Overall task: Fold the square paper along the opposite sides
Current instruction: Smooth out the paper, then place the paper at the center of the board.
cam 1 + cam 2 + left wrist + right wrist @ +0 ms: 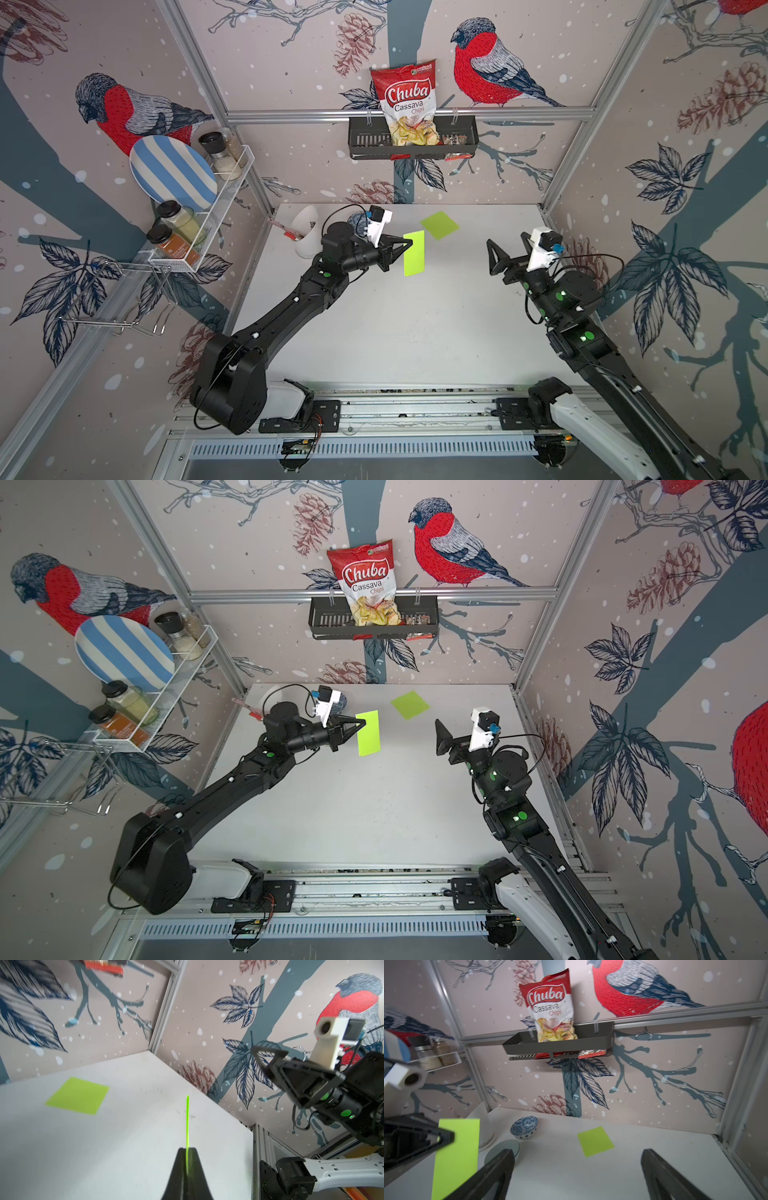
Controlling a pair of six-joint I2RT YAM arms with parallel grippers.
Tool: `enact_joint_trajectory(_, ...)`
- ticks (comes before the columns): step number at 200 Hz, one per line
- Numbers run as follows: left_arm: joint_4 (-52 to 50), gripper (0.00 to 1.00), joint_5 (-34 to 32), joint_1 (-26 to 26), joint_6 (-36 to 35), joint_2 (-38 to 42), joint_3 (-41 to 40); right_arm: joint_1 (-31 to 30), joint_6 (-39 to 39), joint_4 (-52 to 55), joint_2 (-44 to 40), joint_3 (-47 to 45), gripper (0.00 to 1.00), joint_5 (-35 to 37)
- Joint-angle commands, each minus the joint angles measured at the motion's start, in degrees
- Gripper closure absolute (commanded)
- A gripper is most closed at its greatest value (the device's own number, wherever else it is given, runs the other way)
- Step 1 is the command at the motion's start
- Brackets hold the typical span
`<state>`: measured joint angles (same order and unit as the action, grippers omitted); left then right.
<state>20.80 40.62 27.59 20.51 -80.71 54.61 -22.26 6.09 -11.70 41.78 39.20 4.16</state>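
**Current state.** The left fingers [176, 1167] are pressed together on the held paper [414, 253]. They pinch it by one long edge and carry it clear of the table [395, 324], over the far half and left of centre. In the left wrist view the sheet stands edge-on, thin and straight. Its outline is a narrow rectangle, so judge it as already folded in half. The right fingers [504, 1159] are spread wide, hold nothing and stand well apart from the sheet. A second square paper [439, 224] lies flat near the table's far edge, with nothing touching it.

**Handling.**
- Treat both sheets as very light, thin and easily creased.
- The held sheet keeps its shape in the air, which suggests modest stiffness. Expect it to swing or flutter on fast moves.
- Take hold at an edge or corner only.
- A sheet lying flat offers little purchase from above, so you would probably have to raise one edge first.
- Keep the pinch light, because heavy pressure marks paper.
- Line up the opposite sides before you press any crease.
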Motion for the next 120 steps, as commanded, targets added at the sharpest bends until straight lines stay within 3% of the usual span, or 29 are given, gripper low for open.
enact_joint_trajectory(1,0.29,1.00,-4.43,2.52,-0.15,-2.87,-0.78,1.98,4.34,-0.33,2.30,1.59,0.00,2.52)
enact_joint_trajectory(19,-1.37,1.00,-8.14,4.31,-0.85,-6.17,-0.64,3.54,5.67,1.44,5.20,2.87,0.00,2.05)
enact_joint_trajectory(120,-0.31,1.00,-10.10,4.43,3.17,-25.98,1.67,10.04,8.00,4.67,13.30,5.31,0.00,-7.42)
